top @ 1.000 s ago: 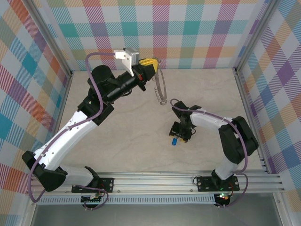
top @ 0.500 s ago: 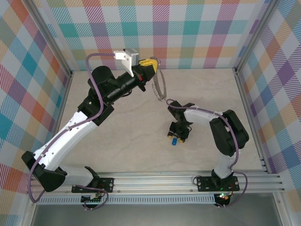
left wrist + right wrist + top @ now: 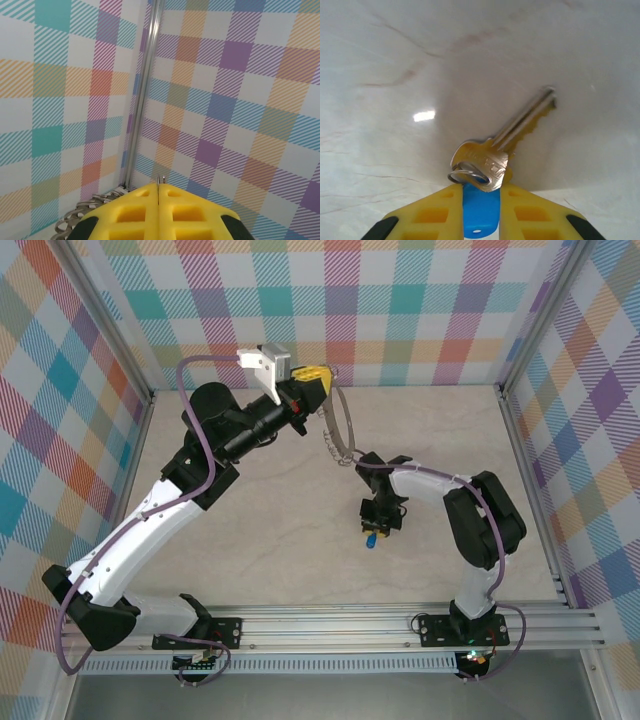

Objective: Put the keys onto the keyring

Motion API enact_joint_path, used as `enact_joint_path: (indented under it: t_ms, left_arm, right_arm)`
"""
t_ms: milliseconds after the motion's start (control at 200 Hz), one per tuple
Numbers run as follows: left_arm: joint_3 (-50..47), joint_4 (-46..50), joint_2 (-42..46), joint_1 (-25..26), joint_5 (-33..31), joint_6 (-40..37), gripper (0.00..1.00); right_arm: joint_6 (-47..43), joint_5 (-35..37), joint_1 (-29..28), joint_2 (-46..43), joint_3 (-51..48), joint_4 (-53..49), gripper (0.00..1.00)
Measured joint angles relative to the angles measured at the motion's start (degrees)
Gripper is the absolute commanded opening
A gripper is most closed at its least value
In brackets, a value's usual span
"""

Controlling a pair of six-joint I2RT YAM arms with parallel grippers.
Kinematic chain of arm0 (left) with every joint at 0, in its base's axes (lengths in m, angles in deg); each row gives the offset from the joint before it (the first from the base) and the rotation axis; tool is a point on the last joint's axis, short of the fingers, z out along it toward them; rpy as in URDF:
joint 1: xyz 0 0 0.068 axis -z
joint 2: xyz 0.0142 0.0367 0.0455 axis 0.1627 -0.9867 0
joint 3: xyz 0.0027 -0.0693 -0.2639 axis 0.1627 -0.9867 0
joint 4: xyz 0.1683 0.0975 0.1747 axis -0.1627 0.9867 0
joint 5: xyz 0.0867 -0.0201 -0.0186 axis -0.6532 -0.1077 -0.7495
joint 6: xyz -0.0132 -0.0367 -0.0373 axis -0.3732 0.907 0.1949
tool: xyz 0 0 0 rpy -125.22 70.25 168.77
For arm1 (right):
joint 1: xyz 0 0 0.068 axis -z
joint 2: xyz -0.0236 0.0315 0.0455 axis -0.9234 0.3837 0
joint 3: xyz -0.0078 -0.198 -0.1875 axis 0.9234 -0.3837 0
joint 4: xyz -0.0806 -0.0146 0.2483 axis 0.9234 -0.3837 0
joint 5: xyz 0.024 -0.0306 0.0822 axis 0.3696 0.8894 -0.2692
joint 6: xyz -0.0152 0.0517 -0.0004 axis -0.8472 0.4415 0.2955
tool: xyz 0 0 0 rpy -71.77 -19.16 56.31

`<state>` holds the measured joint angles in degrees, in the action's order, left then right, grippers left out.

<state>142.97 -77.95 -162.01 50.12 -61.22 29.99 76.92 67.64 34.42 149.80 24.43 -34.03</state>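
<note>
My left gripper (image 3: 312,375) is raised near the back wall and shut on the keyring (image 3: 350,430), a thin silver hoop hanging toward the table with small links along its rim. In the left wrist view the yellow fingers (image 3: 190,210) pinch the hoop's wire (image 3: 159,179), and some links (image 3: 82,215) show at lower left. My right gripper (image 3: 374,528) is down at the table, right of centre, shut on the key (image 3: 369,538). In the right wrist view its blue head (image 3: 481,210) sits between the yellow fingers (image 3: 535,210), with a small ring and a silver blade (image 3: 525,122) pointing away over the table.
The beige table (image 3: 260,510) is walled on three sides by checked panels (image 3: 420,310). An aluminium rail (image 3: 330,625) runs along the near edge by the arm bases. The hoop's lower end hangs just above the right arm's wrist.
The right gripper's fingers have closed onto the key's blue head, and the right arm has drawn in slightly to the left. The left gripper has shifted a little, and the hoop has swung.
</note>
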Motion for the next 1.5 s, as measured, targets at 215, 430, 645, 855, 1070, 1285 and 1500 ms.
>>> enact_joint_path:
  t_ms: [215,430,645,855,1070,1285,1500]
  left_arm:
    - [0.0,0.0,0.0,0.0,-0.4,-0.2,0.0]
    - [0.0,0.0,0.0,0.0,-0.4,-0.7,0.0]
    - [0.0,0.1,0.0,0.0,-0.4,-1.1,0.0]
    - [0.0,0.1,0.0,0.0,-0.6,-1.1,0.0]
    - [0.1,0.1,-0.1,0.0,-0.8,-1.1,0.0]
    - [0.1,0.1,-0.6,0.0,-0.8,-1.1,0.0]
    - [0.4,0.1,-0.7,0.0,-1.1,-1.3,0.0]
  right_arm:
    - [-8.5,-1.7,2.4,0.0,0.7,4.9,0.12]
    - [-12.4,-2.1,5.0,0.0,3.3,5.3,0.2]
    - [-9.1,-3.5,5.5,0.0,5.1,5.4,0.36]
    - [-2.6,-7.2,5.5,0.0,5.1,6.8,0.4]
    - [2.3,-9.0,5.5,3.3,5.1,8.6,0.38]
    - [3.4,-9.8,5.5,5.1,5.1,9.0,0.37]
    - [0.8,-9.4,4.5,3.0,2.5,10.2,0.34]
